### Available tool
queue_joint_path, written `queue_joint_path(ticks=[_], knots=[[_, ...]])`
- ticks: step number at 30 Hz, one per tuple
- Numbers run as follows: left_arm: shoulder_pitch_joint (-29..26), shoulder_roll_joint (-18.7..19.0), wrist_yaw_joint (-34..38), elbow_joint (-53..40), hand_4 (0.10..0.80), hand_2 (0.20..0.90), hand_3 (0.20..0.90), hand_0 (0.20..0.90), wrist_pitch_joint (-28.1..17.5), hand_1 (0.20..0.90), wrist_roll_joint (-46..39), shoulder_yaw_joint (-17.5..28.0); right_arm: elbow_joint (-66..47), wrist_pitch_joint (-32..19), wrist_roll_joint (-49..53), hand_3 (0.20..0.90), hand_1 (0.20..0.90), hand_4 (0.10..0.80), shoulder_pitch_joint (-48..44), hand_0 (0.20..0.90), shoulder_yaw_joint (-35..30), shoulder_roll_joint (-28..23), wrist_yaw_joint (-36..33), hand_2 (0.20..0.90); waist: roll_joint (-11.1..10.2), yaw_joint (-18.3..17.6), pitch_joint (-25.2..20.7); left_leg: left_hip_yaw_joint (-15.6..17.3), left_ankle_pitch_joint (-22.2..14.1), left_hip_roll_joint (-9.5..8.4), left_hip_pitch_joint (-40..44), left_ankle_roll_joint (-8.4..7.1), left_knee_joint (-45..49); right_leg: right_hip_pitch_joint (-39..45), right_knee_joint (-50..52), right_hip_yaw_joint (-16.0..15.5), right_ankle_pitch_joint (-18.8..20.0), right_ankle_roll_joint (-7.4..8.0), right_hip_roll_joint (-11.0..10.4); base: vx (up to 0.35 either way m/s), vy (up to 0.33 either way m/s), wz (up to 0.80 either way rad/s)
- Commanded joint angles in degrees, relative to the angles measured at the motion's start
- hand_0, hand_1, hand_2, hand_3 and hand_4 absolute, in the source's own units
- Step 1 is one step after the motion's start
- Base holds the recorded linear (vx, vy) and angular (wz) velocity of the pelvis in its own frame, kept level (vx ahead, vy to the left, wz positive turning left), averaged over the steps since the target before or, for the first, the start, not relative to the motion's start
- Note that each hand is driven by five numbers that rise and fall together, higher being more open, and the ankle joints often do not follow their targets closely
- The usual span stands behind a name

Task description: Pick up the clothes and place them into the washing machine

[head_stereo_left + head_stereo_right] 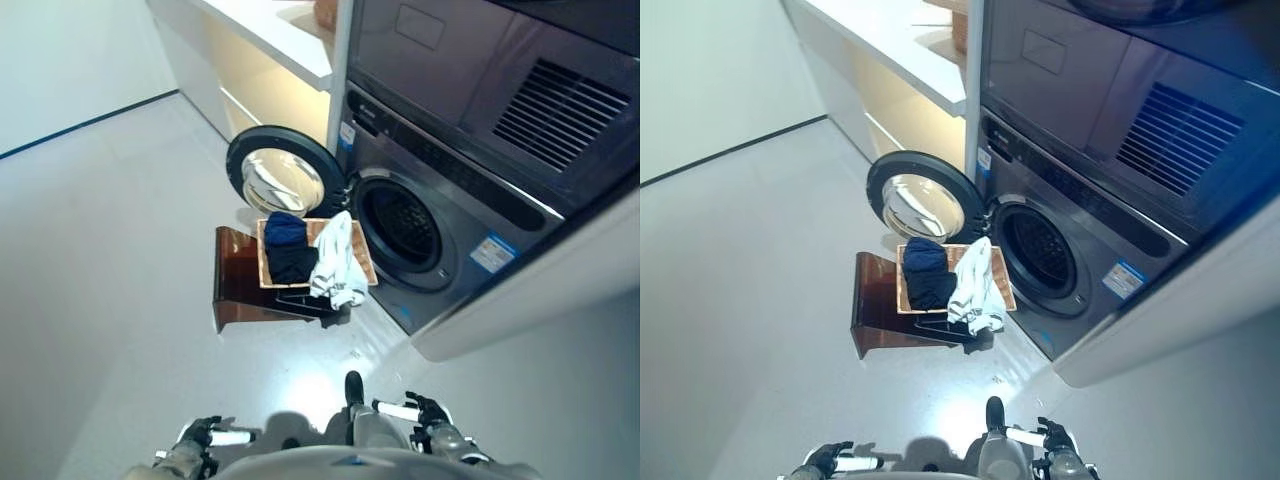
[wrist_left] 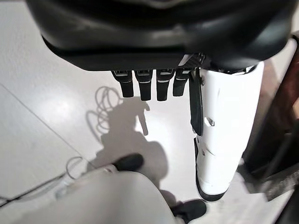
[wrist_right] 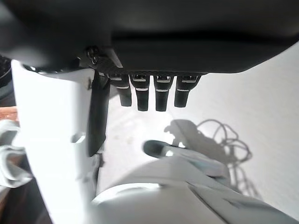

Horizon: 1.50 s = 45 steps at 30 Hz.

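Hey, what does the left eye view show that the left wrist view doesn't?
The left eye view shows the washing machine with its door swung open, and the basket holding dark clothes and a white garment on a brown stand. Only the left wrist view shows the left hand up close, fingers straight, holding nothing. Both show the pale floor.

the washing machine [image 1: 430, 230] is cut off by the upper and right edges, and its drum is too dark to see inside. the basket [image 1: 366, 262] is mostly covered by a dark garment [image 1: 288, 248] and a white garment [image 1: 337, 262]. the left hand [image 1: 200, 436] and right hand [image 1: 428, 410] sit at the bottom edge, small and partly cropped.
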Motion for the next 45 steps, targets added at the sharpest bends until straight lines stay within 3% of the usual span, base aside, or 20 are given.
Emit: queue_joint_path(ticks=[1,5,10,12,15,17,18,19,20,21,22,23,24,26,27,29,30,37,42,45], knots=[[-5.0,-0.9,0.42,-1.33,0.8,0.9,0.9,0.9,-1.36,0.9,0.13,-1.65,2.44,-0.13,0.54,0.9,0.9,0.8,-0.27,0.9,0.76,-3.77,-2.2,0.9,-1.8,-2.35,-1.49,2.19,-1.71,4.96,-2.05,-1.87,-1.13,-5.66,4.83,0.26,-3.08,3.97,-1.2,0.087,-0.106,0.26],[-7.72,-1.24,0.73,-3.67,0.8,0.9,0.9,0.9,-1.77,0.9,1.13,-4.71,1.81,-0.25,0.64,0.9,0.9,0.8,-2.41,0.9,2.34,-4.36,-2.43,0.9,-0.03,-3.1,-0.32,2.95,-0.84,5.51,-2.83,-2.2,-2.32,-9.99,9.83,0.12,-4.91,3.85,-0.76,0.07,-0.065,0.05],[-7.1,-0.78,0.5,-3.0,0.8,0.9,0.9,0.9,-1.73,0.9,0.57,-2.84,1.9,-0.33,-0.64,0.9,0.9,0.8,-2.24,0.9,3.87,-3.72,-1.94,0.9,0.68,-3.12,0.62,4.15,-1.69,6.6,-2.08,-2.67,0.14,-10.34,11.79,0.35,-8.02,2.22,0.67,0.148,-0.116,-0.11],[-6.23,-0.57,0.36,-2.77,0.8,0.9,0.9,0.9,-1.76,0.9,-0.42,-1.32,1.75,-0.64,-0.93,0.9,0.9,0.8,-2.0,0.9,4.3,-3.49,-1.77,0.9,0.07,-2.27,1.17,4.05,2.98,7.27,-4.96,-3.95,9.16,-7.68,9.85,0.94,-8.28,0.68,2.15,0.16,-0.226,-0.26],[-6.08,-0.52,0.02,-3.06,0.8,0.9,0.9,0.9,-2.05,0.9,-2.03,-0.36,0.48,-1.24,-0.09,0.9,0.9,0.8,-2.15,0.9,4.49,-4.05,-1.75,0.9,-2.69,-0.15,3.99,1.63,7.42,5.05,-15.23,-3.94,25.13,-3.52,6.59,1.95,-8.2,-1.31,1.76,0.073,-0.251,-0.36],[-5.92,-0.23,0.08,-3.01,0.8,0.9,0.9,0.9,-2.07,0.9,-2.87,0.4,0.2,-1.49,0.65,0.9,0.9,0.8,-2.46,0.9,4.53,-4.29,-1.73,0.9,-3.82,0.65,4.81,1.48,5.28,3.83,-19.3,-3.27,26.78,-2.24,5.83,2.34,-8.81,-1.72,1.26,0.107,-0.131,-0.19],[-5.71,-0.26,0.21,-2.87,0.8,0.9,0.9,0.9,-2.12,0.9,-3.2,0.94,0.27,-1.47,0.75,0.9,0.9,0.8,-2.64,0.9,4.48,-4.5,-1.91,0.9,-3.93,1.43,5.03,0.25,2.98,0.9,-21.38,-2.67,25.08,-1.52,5.1,3.3,-8.82,-1.53,1.47,0.285,-0.008,-0.01],[-4.52,-0.53,0.37,-2.25,0.8,0.9,0.9,0.9,-2.31,0.9,-4.3,2.22,0.54,-1.58,0.7,0.9,0.9,0.8,-2.59,0.9,4.52,-4.8,-2.11,0.9,-3.8,2.25,4.2,-1.56,1.49,-0.38,-21.85,-1.77,18.08,0.41,3.24,4.63,-8.72,-0.61,1.85,0.236,0.015,0.08],[-4.49,-0.53,0.37,-2.26,0.8,0.9,0.9,0.9,-2.31,0.9,-4.3,2.22,0.54,-1.58,0.7,0.9,0.9,0.8,-2.57,0.9,4.53,-4.81,-2.11,0.9,-3.84,2.26,4.3,-1.55,1.55,-0.41,-21.61,-1.76,17.89,0.59,3.17,4.64,-8.73,-0.6,1.82,0.26,0.039,-0.18],[-4.17,-0.52,0.56,-2.06,0.8,0.9,0.9,0.9,-2.53,0.9,-4.33,2.12,0.56,-1.74,0.66,0.9,0.9,0.8,-2.22,0.9,4.58,-4.74,-2.3,0.9,-3.48,2.5,3.94,-2.45,4.63,0.8,-22.28,-2.32,12.09,1.87,2.26,4.88,-9.05,-0.32,2.35,0.087,0.021,-0.22],[-4.17,-0.52,0.56,-2.06,0.8,0.9,0.9,0.9,-2.53,0.9,-4.33,2.12,0.55,-1.74,0.66,0.9,0.9,0.8,-2.22,0.9,4.58,-4.73,-2.3,0.9,-3.49,2.5,3.98,-2.45,4.65,0.79,-22.21,-2.32,12.04,1.92,2.25,4.88,-9.05,-0.32,2.34,0.256,0.096,-0.2],[-4.02,-0.52,0.72,-1.79,0.8,0.9,0.9,0.9,-2.53,0.9,-4.52,2.24,0.77,-1.9,1.06,0.9,0.9,0.8,-2.02,0.9,4.74,-4.59,-2.55,0.9,-2.75,3.02,3.22,-3.06,8.57,2.97,-23.11,-2.7,5.36,3.47,1.63,5.55,-10.02,0.18,3.17,0.251,0.118,-0.23],[-3.56,-0.36,0.76,-1.58,0.8,0.9,0.9,0.9,-2.46,0.9,-4.67,2.58,0.99,-1.96,1.37,0.9,0.9,0.8,-1.75,0.9,4.61,-4.37,-2.53,0.9,-2.63,3.28,3.04,-3.0,9.42,4.04,-22.27,-2.86,3.83,4.48,1.85,6.15,-10.9,0.41,3.3,0.325,0.17,-0.35],[-2.87,-0.17,0.8,-1.31,0.8,0.9,0.9,0.9,-2.4,0.9,-4.88,2.99,1.36,-1.97,1.72,0.9,0.9,0.8,-1.38,0.9,4.26,-3.86,-2.46,0.9,-2.23,3.26,2.23,-1.09,9.49,5.65,-20.78,-3.0,2.17,5.13,3.1,6.32,-12.74,0.88,3.34,0.221,0.195,-0.42],[-3.11,-0.15,0.83,-1.37,0.8,0.9,0.9,0.9,-2.33,0.9,-4.53,2.7,1.56,-2.04,1.79,0.9,0.9,0.8,-0.86,0.9,3.79,-3.71,-2.54,0.9,-1.84,2.69,2.01,2.25,9.58,6.51,-19.83,-2.96,1.42,5.53,4.23,5.47,-13.38,1.12,2.8,0.267,0.318,-0.55],[-3.05,0.11,0.46,-1.71,0.8,0.9,0.9,0.9,-2.41,0.9,-4.48,2.45,1.89,-1.69,2.08,0.9,0.9,0.8,-0.82,0.9,3.66,-3.66,-2.41,0.9,-1.91,2.93,1.46,2.28,8.88,5.4,-18.83,-2.25,1.69,5.85,4.82,5.82,-13.09,1.63,1.85,0.234,0.264,-0.54],[-3.06,0.68,0.77,-1.71,0.8,0.9,0.9,0.9,-2.59,0.9,-4.15,2.73,2.18,-1.55,2.01,0.9,0.9,0.8,-0.15,0.9,3.62,-2.83,-2.13,0.9,-1.97,3.04,0.16,3.72,8.07,4.54,-17.13,-1.75,0.76,7.06,3.63,5.95,-12.11,2.81,0.49,0.148,0.133,-0.35],[-3.82,1.8,1.07,-2.43,0.8,0.9,0.9,0.9,-2.85,0.9,-3.79,2.92,1.36,-1.58,1.05,0.9,0.9,0.8,-0.47,0.9,5.36,-1.8,-1.89,0.9,-2.69,3.17,-0.99,5.22,7.61,4.55,-14.83,-1.61,-0.53,8.64,1.2,6.48,-12.14,3.07,0.02,0.108,0.069,-0.14],[-3.91,0.73,1.45,-2.96,0.8,0.9,0.9,0.9,-2.99,0.9,-3.2,2.25,0.95,-1.82,1.32,0.9,0.9,0.8,-0.69,0.9,5.52,-1.72,-1.95,0.9,-3.66,3.19,-1.34,4.92,7.52,4.65,-14.09,-1.85,-1.09,9.52,0.72,5.46,-12.69,3.07,0.29,0.065,-0.011,0.15],[-4.02,-0.23,1.04,-3.2,0.8,0.9,0.9,0.9,-3.16,0.9,-0.98,0.24,1.01,-1.67,0.92,0.9,0.9,0.8,-0.73,0.9,5.62,-2.04,-1.88,0.9,-4.22,3.27,-1.51,4.61,5.64,3.85,-14.59,-1.24,1.08,10.5,-0.04,4.99,-12.47,3.71,-0.68,0.071,0.09,0.14]])
